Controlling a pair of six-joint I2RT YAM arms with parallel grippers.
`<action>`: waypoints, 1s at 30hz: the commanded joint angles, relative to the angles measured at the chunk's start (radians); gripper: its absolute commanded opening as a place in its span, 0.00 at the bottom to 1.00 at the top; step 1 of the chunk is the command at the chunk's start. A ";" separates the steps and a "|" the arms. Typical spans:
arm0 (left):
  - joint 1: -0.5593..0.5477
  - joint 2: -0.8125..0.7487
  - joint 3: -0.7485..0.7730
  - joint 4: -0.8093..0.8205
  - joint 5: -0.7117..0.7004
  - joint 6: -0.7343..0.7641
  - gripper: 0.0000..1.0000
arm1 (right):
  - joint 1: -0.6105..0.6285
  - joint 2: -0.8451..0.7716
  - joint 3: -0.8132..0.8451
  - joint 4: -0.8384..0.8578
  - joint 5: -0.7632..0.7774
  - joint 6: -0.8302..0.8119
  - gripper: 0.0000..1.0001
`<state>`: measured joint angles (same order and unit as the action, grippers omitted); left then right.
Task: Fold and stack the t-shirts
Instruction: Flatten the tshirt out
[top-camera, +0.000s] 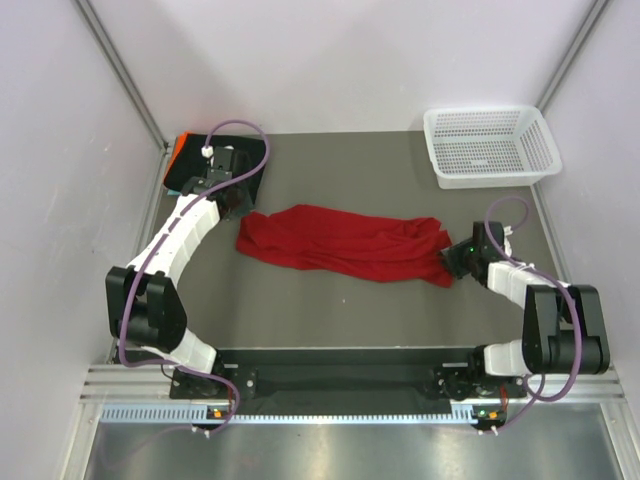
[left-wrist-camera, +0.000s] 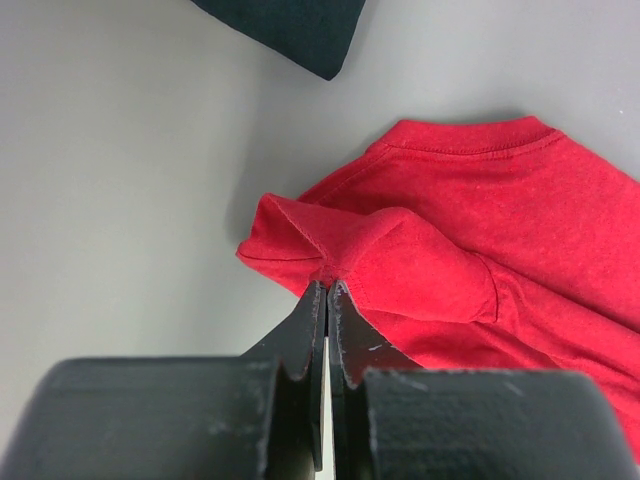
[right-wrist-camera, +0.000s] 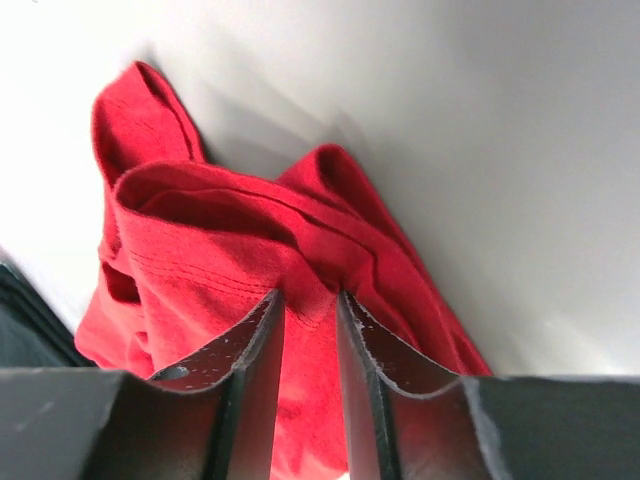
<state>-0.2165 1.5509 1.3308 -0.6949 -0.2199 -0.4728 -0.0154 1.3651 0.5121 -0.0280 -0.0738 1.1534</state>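
Observation:
The red t-shirt lies bunched in a long band across the middle of the table. My left gripper is shut on a fold at its left end, seen in the left wrist view as red cloth pinched at the fingertips of the gripper. My right gripper is closing on the shirt's right end; in the right wrist view a thick fold of red cloth fills the gap between the jaws of the gripper. A folded black t-shirt with an orange edge lies at the back left, partly under my left arm.
A white mesh basket stands at the back right corner. A corner of the black shirt lies just beyond the red shirt's left end. Grey walls close in the table on the left, right and back.

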 joint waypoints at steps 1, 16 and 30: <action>0.005 -0.038 0.005 0.046 0.005 -0.006 0.00 | 0.000 0.035 0.000 0.083 0.038 -0.017 0.28; 0.003 -0.043 0.109 0.006 -0.010 -0.059 0.00 | -0.008 -0.085 0.178 -0.122 0.068 -0.138 0.00; 0.005 -0.054 0.651 -0.129 -0.061 -0.141 0.00 | -0.070 -0.291 0.623 -0.431 0.025 -0.254 0.00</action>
<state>-0.2165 1.5509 1.8492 -0.7921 -0.2352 -0.5793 -0.0582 1.1133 1.0210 -0.3988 -0.0261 0.9466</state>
